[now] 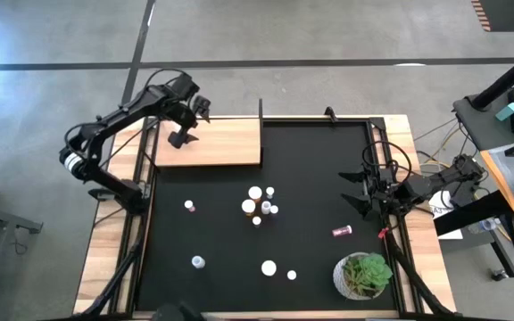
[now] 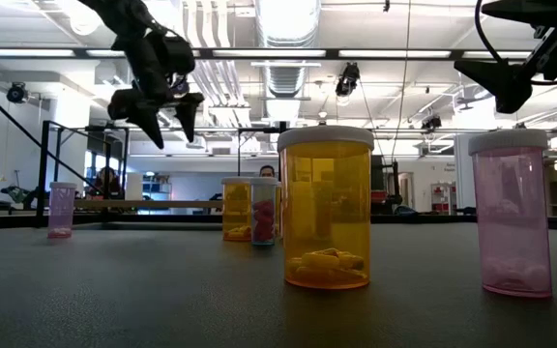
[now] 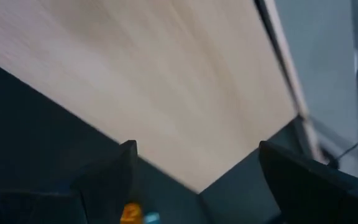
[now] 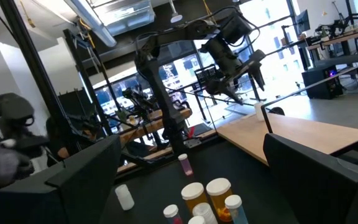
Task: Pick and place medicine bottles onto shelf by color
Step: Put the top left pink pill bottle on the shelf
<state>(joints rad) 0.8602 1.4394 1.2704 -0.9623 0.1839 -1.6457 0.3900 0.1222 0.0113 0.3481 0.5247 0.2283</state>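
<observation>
Left gripper point(image 1: 186, 135) hangs above the shelf point(image 1: 230, 143), its fingers point(image 3: 114, 177) spread apart with nothing between them, and in its wrist view the pale wood board shows below, with the black mat and parts of an orange and a blue bottle; in the low view it hovers high over the far side of the table with its jaws parted and empty; the right gripper point(image 1: 361, 192) waits at the right edge of the black mat point(image 1: 310, 169), its fingers wide apart and holding nothing; the shelf lies at the far left corner of the mat, and no bottle can be seen on it in the high view; the medicine bottles stand scattered on the mat, well apart from the shelf; a cluster of bottles point(image 1: 259, 206) sits near the mat's middle, with one small bottle point(image 1: 189, 206) off to its left; a dark red bottle point(image 1: 342, 231) lies on its side toward the right, near the green plant point(image 1: 365, 275) in its white pot; three more bottles point(image 1: 269, 267) stand along the near side; in the low view an orange bottle point(image 2: 326, 208) with a white cap stands close, a pink one point(image 2: 512, 213) just to its side.
</observation>
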